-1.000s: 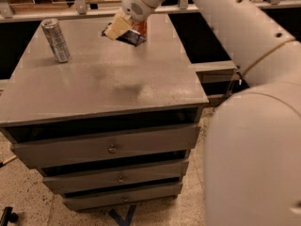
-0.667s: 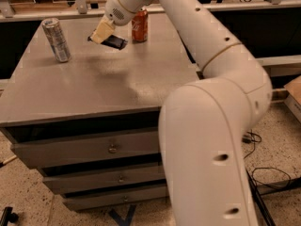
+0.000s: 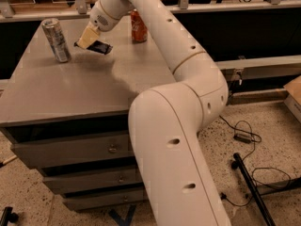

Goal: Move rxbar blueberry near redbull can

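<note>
Camera view: reaching across the counter (image 3: 70, 93) with the gripper (image 3: 84, 41), hovering just right of the redbull can (image 3: 56, 40). Holding the rxbar blueberry (image 3: 99, 47) tilted and seemingly off the surface, near the redbull can but apart from it. Pinching one end of the bar between the tan fingers (image 3: 88, 34), closed down onto the wrapper and touching nothing else. Judging the step as transport nearly done, with placement pending. Needing next a short descent just right of the redbull can, then spreading the fingers to release, without nudging the tall can over. Seeing a red cola can (image 3: 138, 26) standing well right of the redbull can.
</note>
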`<state>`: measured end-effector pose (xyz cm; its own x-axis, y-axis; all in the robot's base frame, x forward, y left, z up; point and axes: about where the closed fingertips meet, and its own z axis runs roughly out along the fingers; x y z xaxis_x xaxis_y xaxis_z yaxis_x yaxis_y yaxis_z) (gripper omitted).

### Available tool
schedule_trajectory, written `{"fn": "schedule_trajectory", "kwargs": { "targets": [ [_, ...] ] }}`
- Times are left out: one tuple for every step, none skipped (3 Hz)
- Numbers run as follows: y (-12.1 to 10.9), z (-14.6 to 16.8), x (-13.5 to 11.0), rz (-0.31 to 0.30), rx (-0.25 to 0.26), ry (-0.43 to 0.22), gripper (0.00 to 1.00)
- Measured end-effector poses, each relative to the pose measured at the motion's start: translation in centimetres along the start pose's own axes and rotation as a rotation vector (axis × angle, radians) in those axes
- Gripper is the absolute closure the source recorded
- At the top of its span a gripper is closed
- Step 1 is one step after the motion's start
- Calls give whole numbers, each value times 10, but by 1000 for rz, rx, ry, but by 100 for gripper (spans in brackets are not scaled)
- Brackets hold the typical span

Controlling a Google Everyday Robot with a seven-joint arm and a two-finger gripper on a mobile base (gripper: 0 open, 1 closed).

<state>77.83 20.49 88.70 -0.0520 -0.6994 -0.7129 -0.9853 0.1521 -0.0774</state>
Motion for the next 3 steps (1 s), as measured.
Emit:
{"fn": "schedule_trajectory", "kwargs": {
  "targets": [
    [5,17,-3,-2,-36,3,81],
    [15,32,-1,-11,-74,44,58],
    [18,39,0,-12,-85,52,27]
  ]
}}
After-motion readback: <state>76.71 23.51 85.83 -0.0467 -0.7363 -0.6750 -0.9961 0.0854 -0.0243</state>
